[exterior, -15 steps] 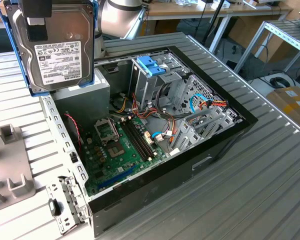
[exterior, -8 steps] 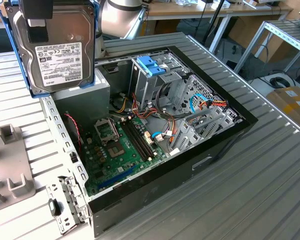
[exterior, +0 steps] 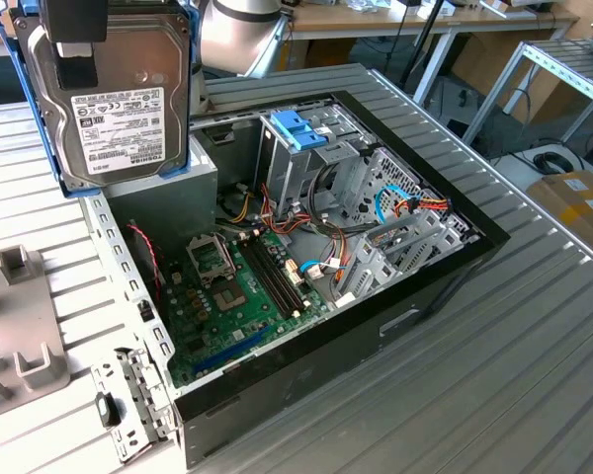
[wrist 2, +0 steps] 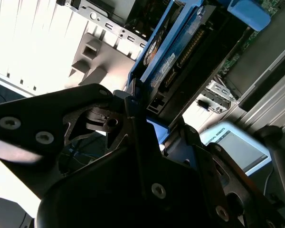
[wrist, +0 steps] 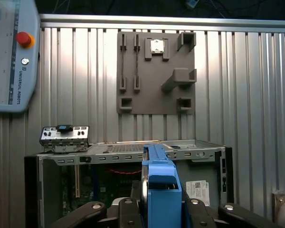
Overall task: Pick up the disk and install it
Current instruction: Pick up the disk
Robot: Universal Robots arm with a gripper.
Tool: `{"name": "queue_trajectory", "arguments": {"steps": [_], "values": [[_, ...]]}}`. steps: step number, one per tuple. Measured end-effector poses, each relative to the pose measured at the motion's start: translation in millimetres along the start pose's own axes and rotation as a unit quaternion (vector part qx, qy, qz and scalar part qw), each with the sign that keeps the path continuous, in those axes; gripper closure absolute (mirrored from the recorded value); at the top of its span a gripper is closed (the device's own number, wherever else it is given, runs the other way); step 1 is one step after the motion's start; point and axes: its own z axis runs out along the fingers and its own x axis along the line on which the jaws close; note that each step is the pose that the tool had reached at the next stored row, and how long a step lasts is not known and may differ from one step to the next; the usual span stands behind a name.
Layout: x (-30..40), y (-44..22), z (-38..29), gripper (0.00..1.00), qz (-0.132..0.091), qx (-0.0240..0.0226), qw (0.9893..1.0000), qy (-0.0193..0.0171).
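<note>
The gripper is closed on the disk and grips it by its upper end; one black finger is pressed flat on the face that carries the white label, and the drive sits between the jaws with no gap visible. The disk hangs in the air, touching nothing but the gripper. In the exterior view it stands almost upright, its long axis running up and down with a slight lean, the labelled face turned to the camera and the light-blue rail framing its sides and lower end. It hangs directly below the gripper, its free end pointing down toward the open computer case. In the first wrist view it shows edge-on, blue end foremost, between the gripper's black links and at right angles to the case's upper wall in that view. In the exterior view it appears over the case's far corner, on the exterior view's left. The case lies on its side on the slatted metal bench, open side up, with the green circuit board exposed and a shorter blue latch on a metal cage near the case's far wall. A grey holder plate lies on the bench beside the case, toward the bench's edge on the exterior view's left.
</note>
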Motion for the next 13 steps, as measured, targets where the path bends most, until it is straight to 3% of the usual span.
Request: {"name": "queue_trajectory", "arguments": {"steps": [13], "values": [[9.0, -0.2, -0.6, 0.63, 0.000, 0.0000, 1.0000, 0.0000]]}}
